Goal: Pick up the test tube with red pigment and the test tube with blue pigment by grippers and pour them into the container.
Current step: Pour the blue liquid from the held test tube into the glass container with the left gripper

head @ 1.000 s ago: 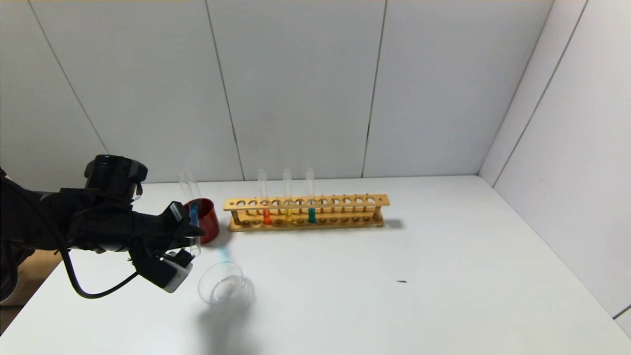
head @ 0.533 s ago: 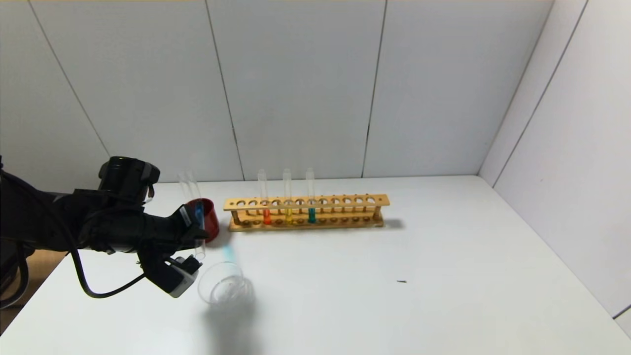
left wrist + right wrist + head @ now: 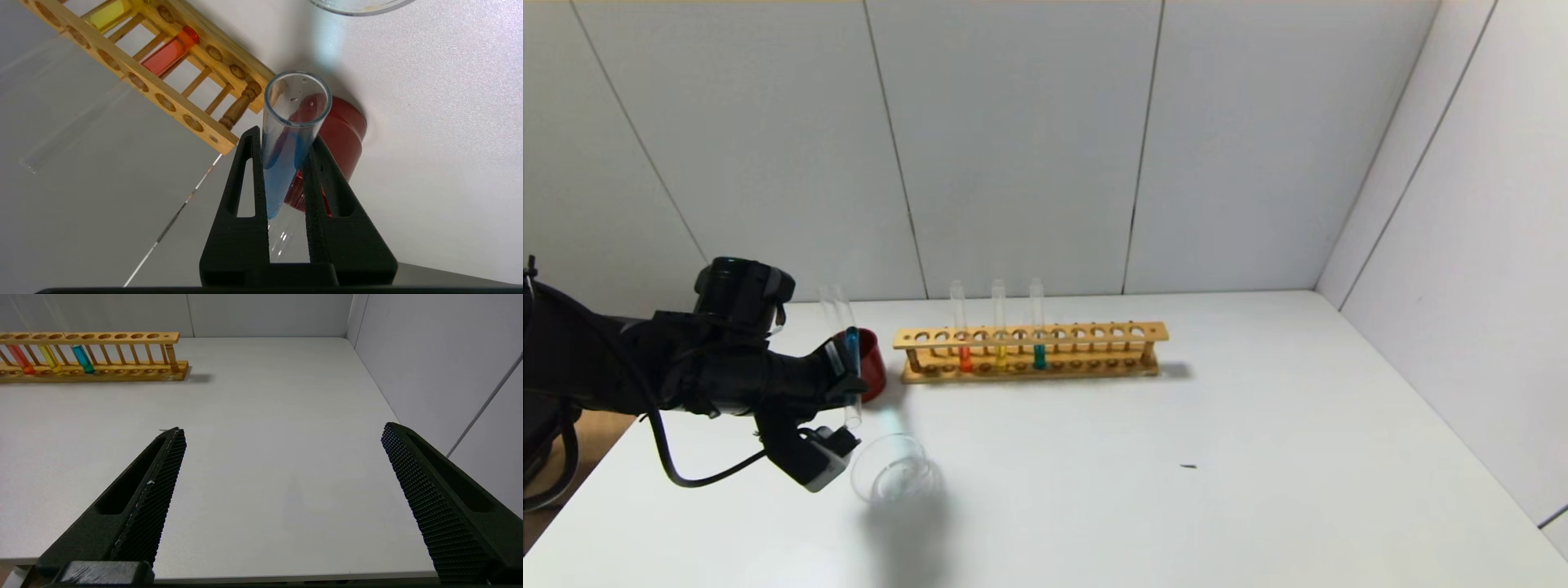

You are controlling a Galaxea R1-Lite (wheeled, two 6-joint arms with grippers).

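Two black fingers of the left gripper [image 3: 848, 377] pinched tight on the test tube with blue pigment [image 3: 852, 377], seen in the left wrist view [image 3: 284, 145] clamping the glass on both sides, open mouth [image 3: 297, 98] toward the camera and blue liquid pooled along the tube's length between the pads. Nearest the robot on the white table [image 3: 1176, 490], the container [image 3: 892, 475], a clear shallow dish, sitting just below and to the right of the gripped tube. Left arm reaching in low from the table's left edge, forearm roughly level, wrist rolled so the small white-grey box hangs beneath, tube held tilted with its blue end up and its mouth down near the dish rim, though not over the dish itself. Just behind the gripper, a dark red cup [image 3: 870, 364], partly hidden by the fingers. Farther back, the wooden rack [image 3: 1029, 351], carrying the test tube with red pigment [image 3: 964, 339] upright beside a yellow tube [image 3: 1000, 336] and a teal tube [image 3: 1038, 335]. Off to the right, outside the head view, the right gripper [image 3: 282, 457] parked above bare table, fingers spread wide and holding nothing.
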